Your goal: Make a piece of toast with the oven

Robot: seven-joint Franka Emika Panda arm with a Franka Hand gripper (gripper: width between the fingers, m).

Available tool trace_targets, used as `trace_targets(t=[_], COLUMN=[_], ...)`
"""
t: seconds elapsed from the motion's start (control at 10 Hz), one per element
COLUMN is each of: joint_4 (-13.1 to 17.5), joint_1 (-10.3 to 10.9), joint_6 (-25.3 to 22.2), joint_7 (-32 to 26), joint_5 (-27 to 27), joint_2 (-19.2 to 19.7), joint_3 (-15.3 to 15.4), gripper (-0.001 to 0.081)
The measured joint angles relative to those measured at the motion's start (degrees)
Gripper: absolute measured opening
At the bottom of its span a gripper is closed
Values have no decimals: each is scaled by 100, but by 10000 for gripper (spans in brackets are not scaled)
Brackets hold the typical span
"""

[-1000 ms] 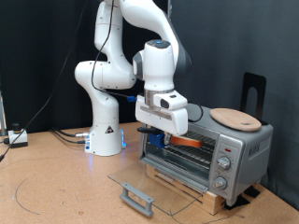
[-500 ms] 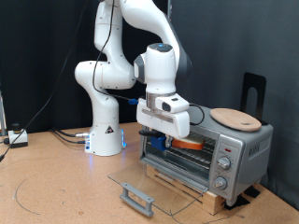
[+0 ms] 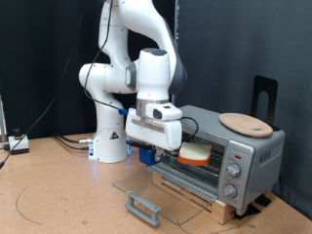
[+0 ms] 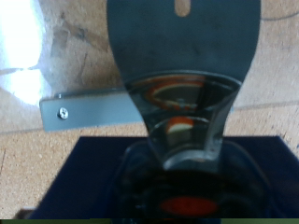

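The gripper (image 3: 146,153) is hanging just outside the mouth of the oven (image 3: 216,163), on the exterior view's left of the opening and above the lowered glass door (image 3: 161,195). The door is lying flat, its handle (image 3: 142,206) resting on the desk (image 3: 58,200), which is why the cavity is standing open to the arm and why the arm is reaching from that side.

The piece of toast (image 3: 193,155) is sitting inside the oven on the wire rack, to the exterior view's right of the jaws and apart from them, pale face up with its orange-brown crust showing at the edge. It is lying flat there, so I judge the loading step as done: the slice is resting on its own.

The jaws are clenched on a tool; in the exterior view the hand's body is hiding the tips. The wrist view is showing a dark blue tool (image 4: 177,182) held low in the hand, with a blurred orange reflection in a shiny curved surface, and the door handle below it. The tool's handle is held between the fingers.

A round wooden plate (image 3: 245,123) is resting on the oven's roof, well above and to the exterior view's right of the jaws, out of the way of the door. The knobs (image 3: 232,173) are sitting on the front panel, further right than the toast, untouched by the hand at this point.
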Motion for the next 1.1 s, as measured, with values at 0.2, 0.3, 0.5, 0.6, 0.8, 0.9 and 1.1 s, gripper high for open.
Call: trace_targets(t=[0.2,0.3,0.5,0.6,0.8,0.9,1.1], joint_4=[67,76,80,80,57,19,-149], joint_1=[-99,-102,-98,-78,27,89,237], joint_6=[1,-2,-42,-79,-168,-264,-390], joint_7=[-202,-346,-615,-877,-1566,-1781,-1880], joint_5=[3,40,220,470,1082,1284,1424], joint_2=[116,141,144,143,106,47,-140], joint_3=[-117,-189,-278,-307,-378,-387,-365], gripper=[396,396,396,396,396,396,396])
